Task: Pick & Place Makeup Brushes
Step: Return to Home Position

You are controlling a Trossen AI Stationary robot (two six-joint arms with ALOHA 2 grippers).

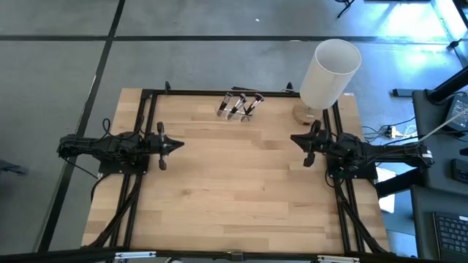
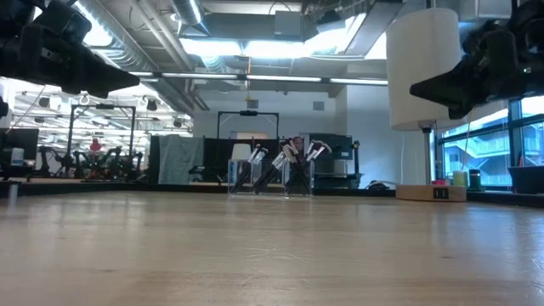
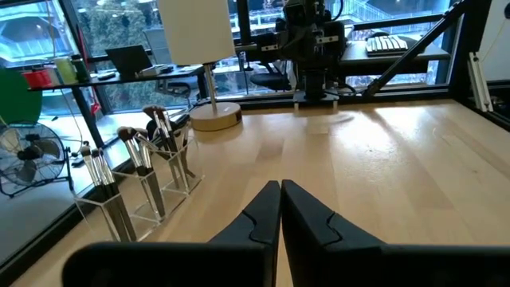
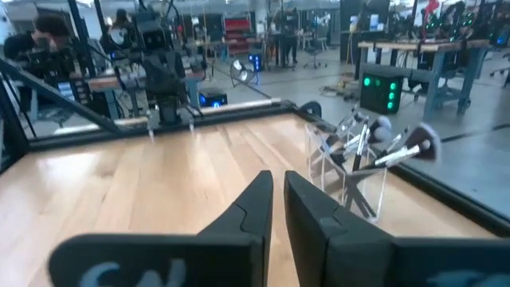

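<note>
Several makeup brushes (image 1: 240, 106) with dark handles and silvery ferrules stand bristles-up in a clear three-cell holder (image 3: 147, 195) at the table's far edge, near the middle. They also show in the low view (image 2: 280, 163) and the right wrist view (image 4: 374, 147). My left gripper (image 1: 179, 144) hovers shut and empty over the table's left side; it also shows in the left wrist view (image 3: 280, 187). My right gripper (image 1: 295, 139) hovers slightly open and empty over the right side; it also shows in the right wrist view (image 4: 277, 177). Both point toward the table's middle.
A lamp with a white cylindrical shade (image 1: 330, 71) and a round wooden base (image 3: 215, 116) stands at the far right corner, beside the holder. A black frame (image 1: 150, 95) runs along the table's far and side edges. Bare wood (image 1: 234, 183) lies between the arms.
</note>
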